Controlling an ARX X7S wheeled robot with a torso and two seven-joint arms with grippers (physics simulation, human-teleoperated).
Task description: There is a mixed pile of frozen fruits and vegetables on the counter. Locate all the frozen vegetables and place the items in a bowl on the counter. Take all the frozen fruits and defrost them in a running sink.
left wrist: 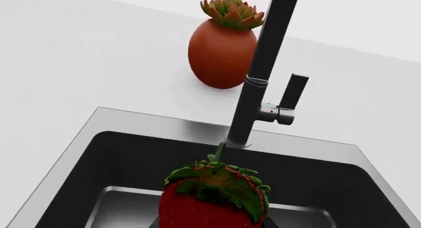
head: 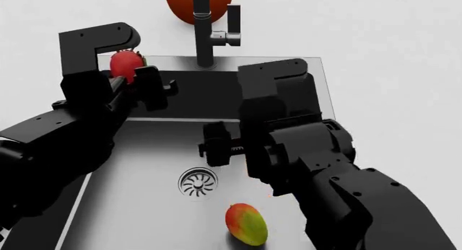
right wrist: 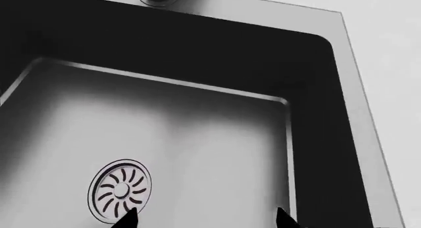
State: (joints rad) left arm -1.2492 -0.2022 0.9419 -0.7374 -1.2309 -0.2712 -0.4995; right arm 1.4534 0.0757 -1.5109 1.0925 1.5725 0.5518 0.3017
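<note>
The left claw (head: 133, 77) grips the strawberry (head: 124, 65) above the sink's (head: 144, 169) back-left corner, near the faucet (head: 202, 28); the right claw (right wrist: 204, 220) hangs spread, empty.

My left claw (head: 137, 79) held the strawberry (left wrist: 212, 201), bright red with green leaves, its leafy end toward the dark faucet (left wrist: 260, 70), above the far end of the steel sink (head: 144, 169). The mango (head: 246, 223), blushed red, yellow and green, lay on the sink floor near the round slotted drain (head: 198, 183).
</note>
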